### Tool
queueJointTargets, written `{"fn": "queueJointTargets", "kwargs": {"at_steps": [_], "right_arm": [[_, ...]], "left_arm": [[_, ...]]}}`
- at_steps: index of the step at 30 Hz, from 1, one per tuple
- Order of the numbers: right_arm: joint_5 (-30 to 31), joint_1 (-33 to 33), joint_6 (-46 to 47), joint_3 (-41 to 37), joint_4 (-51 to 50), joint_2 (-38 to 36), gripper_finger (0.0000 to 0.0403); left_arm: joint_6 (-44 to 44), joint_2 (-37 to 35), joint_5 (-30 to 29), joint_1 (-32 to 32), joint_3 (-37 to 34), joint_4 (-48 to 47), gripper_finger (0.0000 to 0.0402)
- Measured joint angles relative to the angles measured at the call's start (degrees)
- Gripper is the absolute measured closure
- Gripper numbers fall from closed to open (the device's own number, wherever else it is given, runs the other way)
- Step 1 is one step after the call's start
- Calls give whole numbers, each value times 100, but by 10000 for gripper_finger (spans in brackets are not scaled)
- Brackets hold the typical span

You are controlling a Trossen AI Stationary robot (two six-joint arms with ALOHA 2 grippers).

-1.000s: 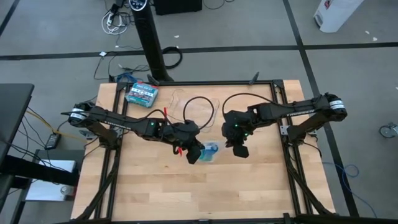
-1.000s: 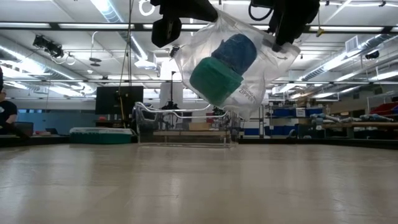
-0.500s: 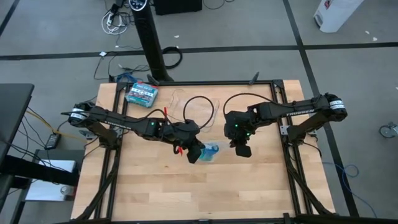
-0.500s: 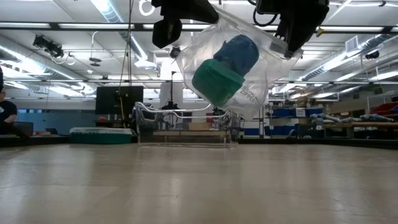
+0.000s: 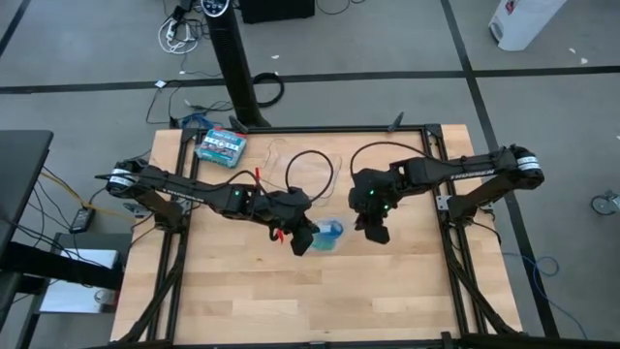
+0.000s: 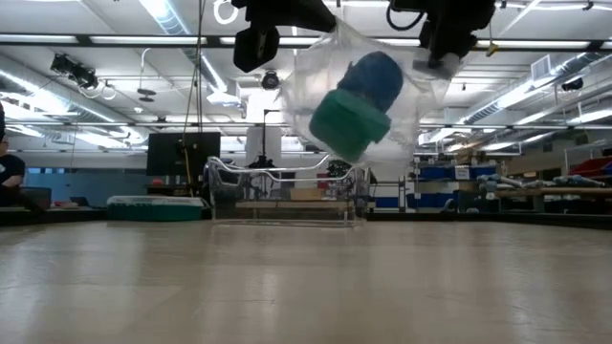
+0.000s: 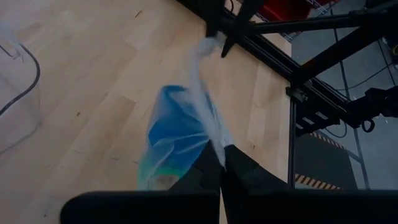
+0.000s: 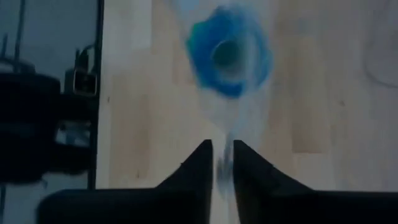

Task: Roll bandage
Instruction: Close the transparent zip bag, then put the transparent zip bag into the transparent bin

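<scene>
Your right gripper [image 5: 372,233] is starting to let go of one edge of the clear plastic bag [image 6: 368,96], fingers [image 8: 199,168] parted by a thin slit on the film, and it is sitting slightly farther from the left arm than it was a second ago. Your left gripper [image 5: 305,242] is clamping the opposite edge, its fingers [image 7: 245,174] pressed together on the twisted plastic, and it is holding the same spot above the middle of the table [image 5: 242,301]. Between them the bag is hanging well clear of the wood, and in the low view its contents are sitting a little further toward the right arm's side than before. Inside it you are carrying the bandage [image 6: 373,78], already a small blue roll, resting above and touching the teal-green roll [image 6: 349,122]. In the right wrist view the blue roll's hollow core is facing straight at that camera, so its axis is running steeply up toward the right gripper, tilted in the low view with the blue end higher. The green-and-white box [image 5: 220,145] is lying near the table's far left corner, well apart from the bag.
</scene>
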Motion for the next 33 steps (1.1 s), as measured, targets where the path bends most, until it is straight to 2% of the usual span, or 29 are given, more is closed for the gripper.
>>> {"fn": "queueJointTargets", "kwargs": {"at_steps": [5, 10, 16, 23, 33], "right_arm": [[144, -229, 366, 0, 13, -193, 293], [165, -485, 541, 0, 16, -515, 259], [607, -770, 690, 4, -48, -994, 259], [1242, -1064, 885, 9, -53, -1594, 267], [1620, -1336, 1115, 11, -308, -2195, 270]], "left_arm": [[1, 0, -2, 0, 0, 2, 399], [1, 0, -2, 2, 0, 8, 398], [-197, -1, 2, 143, 0, 289, 399], [-355, -95, -2, 696, 16, 1670, 398], [-406, -107, 102, 1689, 13, 1534, 398]]}}
